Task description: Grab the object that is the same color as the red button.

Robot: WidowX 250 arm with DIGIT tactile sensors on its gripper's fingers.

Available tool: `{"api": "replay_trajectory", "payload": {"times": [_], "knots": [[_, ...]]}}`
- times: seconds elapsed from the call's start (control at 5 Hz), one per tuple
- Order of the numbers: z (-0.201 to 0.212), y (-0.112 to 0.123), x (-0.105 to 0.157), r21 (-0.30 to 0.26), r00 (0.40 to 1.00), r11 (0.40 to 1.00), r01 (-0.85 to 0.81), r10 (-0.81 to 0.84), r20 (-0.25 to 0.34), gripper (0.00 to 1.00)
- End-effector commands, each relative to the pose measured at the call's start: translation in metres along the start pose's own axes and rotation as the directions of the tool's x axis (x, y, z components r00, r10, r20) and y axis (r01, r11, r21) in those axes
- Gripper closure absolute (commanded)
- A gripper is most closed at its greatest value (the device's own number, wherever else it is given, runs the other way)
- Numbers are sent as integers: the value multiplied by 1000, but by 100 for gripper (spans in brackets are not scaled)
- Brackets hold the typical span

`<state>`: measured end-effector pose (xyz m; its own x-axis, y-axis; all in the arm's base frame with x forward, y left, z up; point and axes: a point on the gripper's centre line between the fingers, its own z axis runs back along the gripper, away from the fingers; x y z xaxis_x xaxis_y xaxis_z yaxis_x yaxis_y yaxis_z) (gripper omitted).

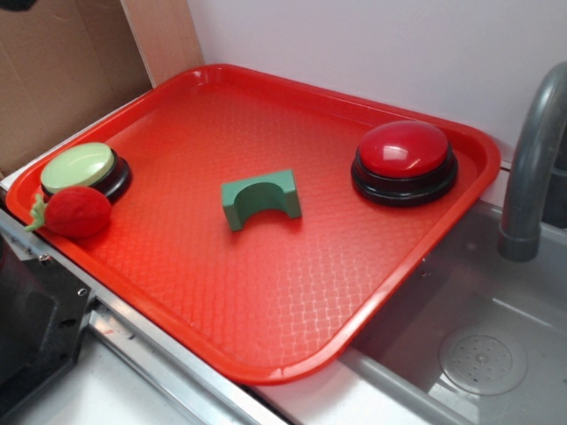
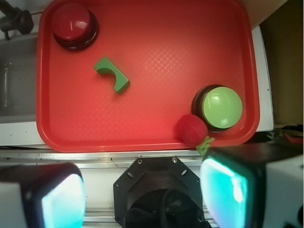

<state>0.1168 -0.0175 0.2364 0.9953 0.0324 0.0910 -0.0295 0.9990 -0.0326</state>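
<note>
on red tray [image 1: 266, 292], near-left corner in ext. view: small fuzzy red strawberry plush [image 1: 78, 212], green stem [image 1: 36, 215] pointing out over tray rim. touching or just beside black base of pale green dome button [image 1: 81, 168]; lying on tray floor, not held.

far-right part of tray: red button [image 1: 404, 150], glossy dome on round black base, upright. same red as plush. well apart from plush, opposite side of tray.

roughly mid-tray, between the two buttons: green arch block [image 1: 260, 197], lying flat on its side, arch opening facing toward cam. touching nothing else.

wrist view, looking straight down: tray [image 2: 142, 123] fills upper frame. red button [image 2: 72, 23] top left, arch block [image 2: 111, 74] lying below-right of it, green button [image 2: 221, 107] right, strawberry plush [image 2: 192, 129] just below-left of green button w/ stem [image 2: 205, 144] at tray's near rim.

gripper [image 2: 142, 194]: two fingers at bottom edge of wrist view, pads [image 2: 223, 190] glowing cyan-ish, set wide apart, nothing between them. black mount visible in the gap. right-side finger sits just below plush stem in frame; contact not apparent. gripper outside tray outline, over metal counter edge [image 2: 142, 159].

surroundings, ext. view: grey faucet [image 1: 532, 168] at right, sink basin w/ drain [image 1: 483, 359] beside tray, cardboard [image 1: 62, 62] behind at left, pale wall behind.
</note>
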Motion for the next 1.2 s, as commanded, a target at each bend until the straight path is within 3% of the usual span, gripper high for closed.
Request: {"api": "replay_trajectory", "payload": {"times": [0.0,0.4,0.8,1.0], "knots": [[0,0,0,0,1000,1000,0,0,0,0],[-62,26,2,21,969,969,-247,247,-3,0],[-126,54,-13,249,817,785,-568,574,55,0],[-151,68,-16,284,767,727,-625,639,53,0]]}}
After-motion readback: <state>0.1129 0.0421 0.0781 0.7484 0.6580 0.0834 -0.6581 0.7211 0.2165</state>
